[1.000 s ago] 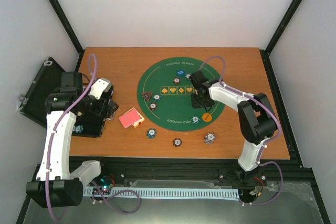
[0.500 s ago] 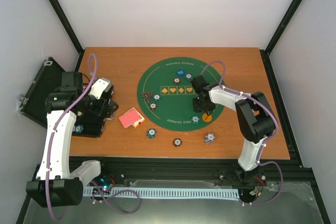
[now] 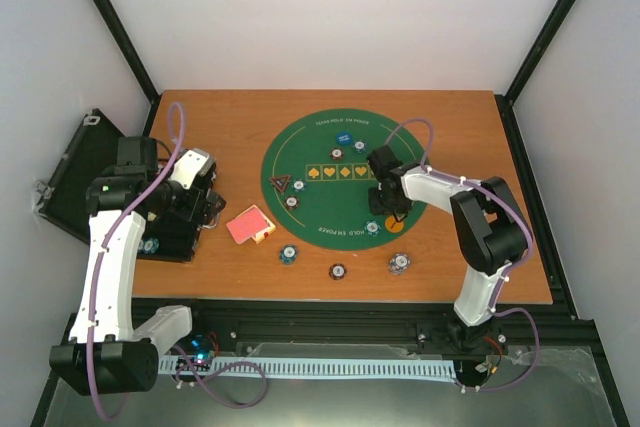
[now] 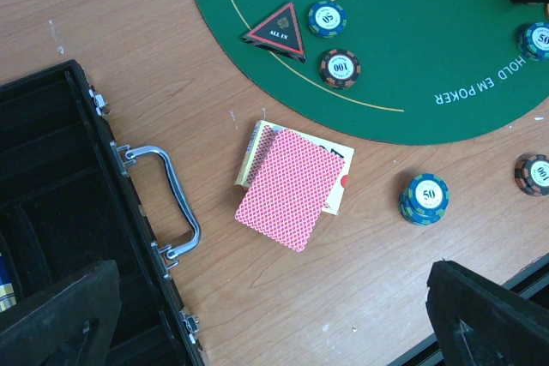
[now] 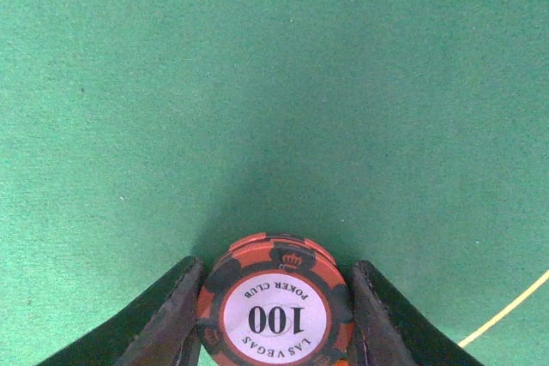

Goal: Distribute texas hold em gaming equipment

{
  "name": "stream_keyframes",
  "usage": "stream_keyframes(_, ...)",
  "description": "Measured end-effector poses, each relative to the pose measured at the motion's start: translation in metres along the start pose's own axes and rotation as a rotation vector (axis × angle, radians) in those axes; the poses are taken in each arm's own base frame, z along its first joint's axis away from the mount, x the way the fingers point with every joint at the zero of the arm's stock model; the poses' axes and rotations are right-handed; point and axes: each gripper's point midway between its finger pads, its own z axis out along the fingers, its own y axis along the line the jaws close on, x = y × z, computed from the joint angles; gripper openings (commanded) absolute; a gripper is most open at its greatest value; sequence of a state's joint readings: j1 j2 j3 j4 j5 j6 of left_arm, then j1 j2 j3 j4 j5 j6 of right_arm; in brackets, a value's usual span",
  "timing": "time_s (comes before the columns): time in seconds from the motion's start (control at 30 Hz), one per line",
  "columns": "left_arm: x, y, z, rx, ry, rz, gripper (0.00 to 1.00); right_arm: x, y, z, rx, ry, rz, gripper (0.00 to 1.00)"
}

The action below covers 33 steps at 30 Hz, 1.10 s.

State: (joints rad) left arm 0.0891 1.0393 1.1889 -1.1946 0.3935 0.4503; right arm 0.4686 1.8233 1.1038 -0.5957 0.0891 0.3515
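Note:
In the right wrist view my right gripper (image 5: 274,293) is shut on a small stack of red-and-black 100 poker chips (image 5: 274,310) just over the green felt mat (image 5: 274,83). From above, that gripper (image 3: 386,201) sits on the right half of the mat (image 3: 300,152), next to the orange button (image 3: 397,227). My left gripper (image 4: 274,332) stands open over bare wood by the case; its fingers (image 4: 489,315) hold nothing. The red-backed cards (image 4: 287,186) lie in front of it. The black triangle marker (image 4: 276,30) and two chips (image 4: 340,68) lie on the mat.
The open black case (image 4: 51,212) with its metal handle (image 4: 167,199) fills the left. A blue 50 chip stack (image 4: 425,199) and other chips (image 3: 338,271) (image 3: 399,263) stand on the wood near the front edge. The blue button (image 3: 342,138) lies at the mat's far side.
The right gripper has shifted a little toward the near edge of the mat and now partly covers the orange button. The left arm has not moved.

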Motion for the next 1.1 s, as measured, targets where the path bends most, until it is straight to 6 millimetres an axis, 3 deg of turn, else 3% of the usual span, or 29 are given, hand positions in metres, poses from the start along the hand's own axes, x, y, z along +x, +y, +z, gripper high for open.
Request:
stream_keyframes(0.23,0.000,0.000,0.000,0.000,0.000,0.000,1.00,-0.001,-0.002,-0.001,-0.021,-0.021,0.017,0.41)
stream_keyframes(0.4,0.000,0.000,0.000,0.000,0.000,0.000,1.00,-0.002,-0.002,-0.001,-0.026,-0.020,0.023,0.65)
stream_keyframes(0.6,0.000,0.000,0.000,0.000,0.001,0.001,1.00,0.001,-0.013,-0.007,0.016,0.005,0.035,0.73)
stream_keyframes(0.83,-0.003,0.001,-0.001,-0.001,-0.002,0.009,1.00,0.006,-0.022,-0.053,0.023,-0.059,0.076,0.75)
stream_keyframes(0.97,-0.003,0.001,-0.001,0.001,0.000,0.011,1.00,0.039,-0.021,-0.078,0.000,-0.078,0.099,0.75)
stream_keyframes(1.1,-0.004,0.001,0.001,0.010,0.004,0.007,1.00,0.074,-0.011,-0.086,-0.020,-0.051,0.095,0.76)
